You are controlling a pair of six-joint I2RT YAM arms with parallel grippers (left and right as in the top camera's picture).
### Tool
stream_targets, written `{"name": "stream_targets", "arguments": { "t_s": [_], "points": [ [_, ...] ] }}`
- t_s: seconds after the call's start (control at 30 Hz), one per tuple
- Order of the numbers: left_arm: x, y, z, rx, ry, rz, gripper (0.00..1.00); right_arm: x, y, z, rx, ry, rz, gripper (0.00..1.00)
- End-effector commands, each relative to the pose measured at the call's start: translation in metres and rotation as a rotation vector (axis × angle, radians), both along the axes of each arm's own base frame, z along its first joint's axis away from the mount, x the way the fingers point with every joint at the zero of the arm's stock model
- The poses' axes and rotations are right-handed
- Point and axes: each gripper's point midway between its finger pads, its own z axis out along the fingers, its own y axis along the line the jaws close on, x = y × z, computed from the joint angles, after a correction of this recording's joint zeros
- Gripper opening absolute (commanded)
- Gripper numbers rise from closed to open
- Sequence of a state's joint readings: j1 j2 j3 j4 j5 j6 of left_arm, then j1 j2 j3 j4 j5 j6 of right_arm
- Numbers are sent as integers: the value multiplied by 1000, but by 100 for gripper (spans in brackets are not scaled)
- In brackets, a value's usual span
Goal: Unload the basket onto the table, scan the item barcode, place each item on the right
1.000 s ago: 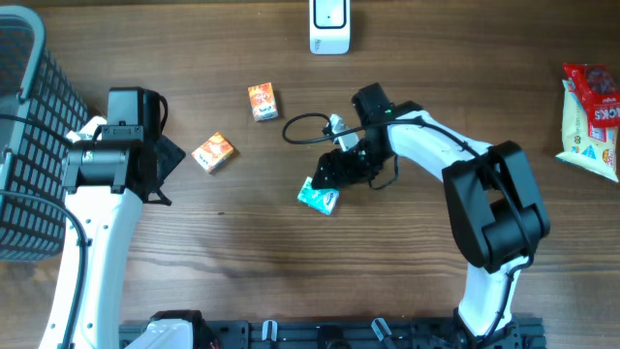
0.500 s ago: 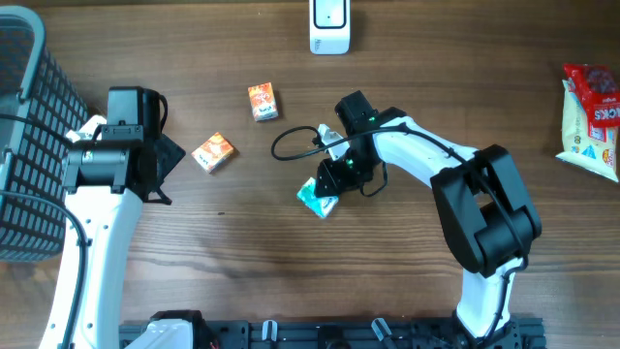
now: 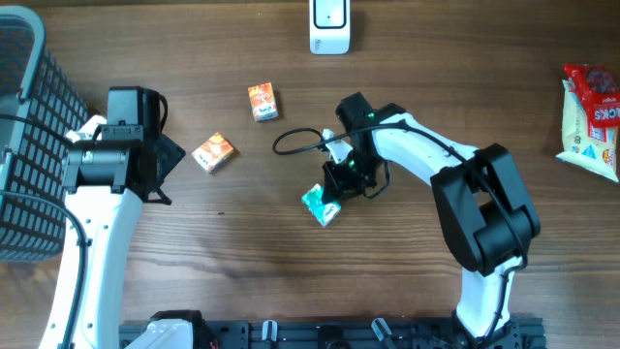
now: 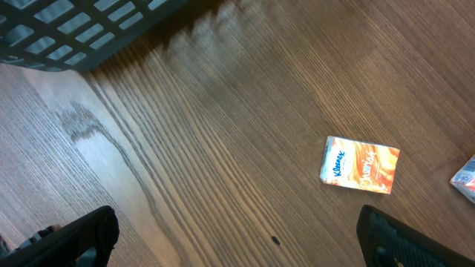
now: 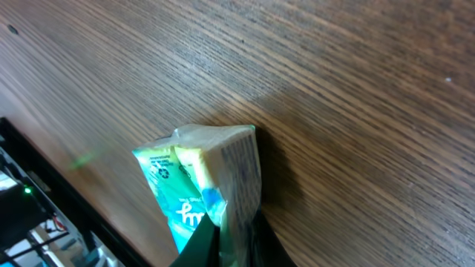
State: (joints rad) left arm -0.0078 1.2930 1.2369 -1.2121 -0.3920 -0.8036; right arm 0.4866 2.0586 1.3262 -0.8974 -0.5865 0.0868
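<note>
Brown wood of the table [image 3: 242, 262] fills every view. The right arm reaches from the front edge to the middle of the table, bent sharply at the elbow with the wrist turned down. The right gripper [image 3: 336, 187] pinches one end of the green packet [image 3: 320, 205], which is below the white scanner [image 3: 328, 25] and well apart from it.

In the right wrist view only the dark fingertips [image 5: 200, 241] show, and the frame edge cuts off the packet's lower part. I cannot tell whether the packet rests on the wood or is just lifted. The fine lines on its side are too blurred to read.

The left arm lies along the left side beside the grey basket [image 3: 24, 145]. The left gripper [image 4: 237, 236] has its fingers spread wide, near an orange Kleenex pack [image 4: 360, 165].
</note>
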Motion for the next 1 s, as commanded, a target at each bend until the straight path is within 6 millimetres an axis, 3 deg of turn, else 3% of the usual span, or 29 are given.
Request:
{"name": "stream_targets", "arguments": {
  "t_s": [0.0,0.13,0.23,0.37,0.53,0.77,0.97],
  "points": [
    [-1,2,-2,-3,4,21,100,17,18,21,117,24,-38,4],
    [-3,2,-3,-2,11,21,100,32,26,54,350,60,-72,4],
    [-3,2,-3,-2,13,21,100,52,17,81,533,85,-145,4],
    [-3,2,-3,-2,13,21,100,82,-8,110,719,92,-249,4],
    [-3,2,-3,-2,13,21,100,112,-46,114,733,98,-399,4],
    [-3,2,-3,-2,13,21,100,123,-59,169,1044,135,-364,4],
    [-3,2,-3,-2,13,21,100,125,-50,171,1022,209,-372,4]
  ]
}}
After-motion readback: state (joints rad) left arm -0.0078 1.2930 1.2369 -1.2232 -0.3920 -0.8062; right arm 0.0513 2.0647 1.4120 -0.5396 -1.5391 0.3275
